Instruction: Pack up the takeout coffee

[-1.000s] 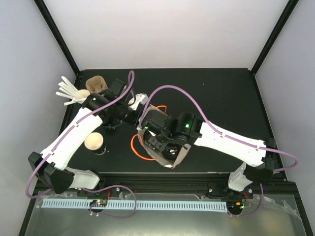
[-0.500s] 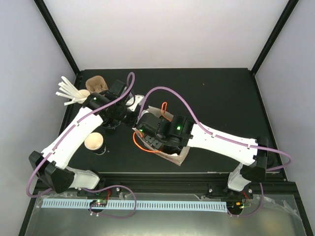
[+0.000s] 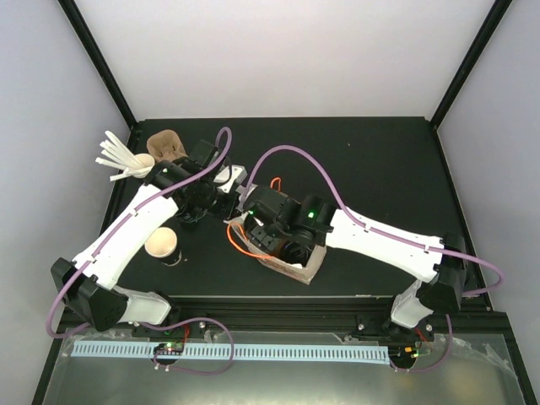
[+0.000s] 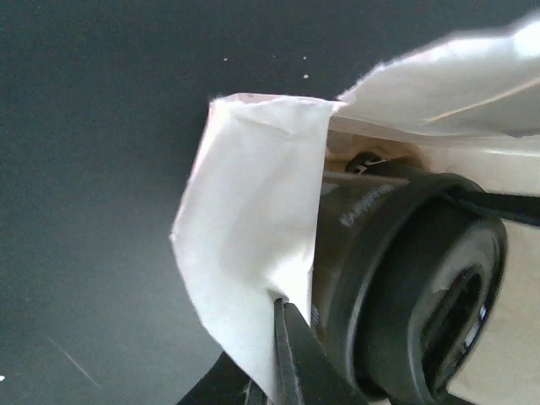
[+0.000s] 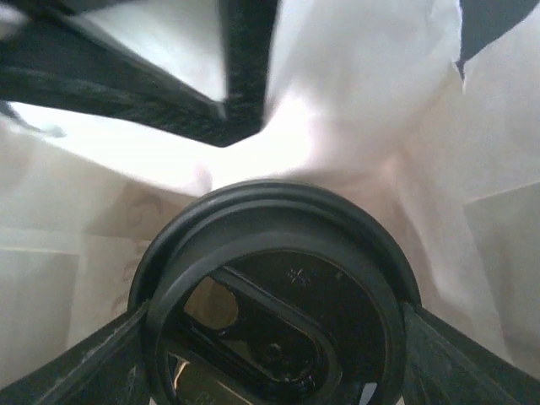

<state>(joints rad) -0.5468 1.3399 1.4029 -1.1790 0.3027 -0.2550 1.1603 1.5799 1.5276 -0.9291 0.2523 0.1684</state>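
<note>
Right gripper: fingers apart, clamped on either side of the small black paper cup with round black plastic lid.

Left gripper: fingers together, pinching the mouth edge of the white paper bag with orange cord handles and holding it open.

Change over the last second: the right wrist has moved down a little, and the bag has stayed in much the same place on the black table. White paper now shows above and on both sides of the lid.

Judgement: the cup is inside the bag but not yet released. A lidless, tan-lined black cup stands outside the bag, beside the left arm.
</note>
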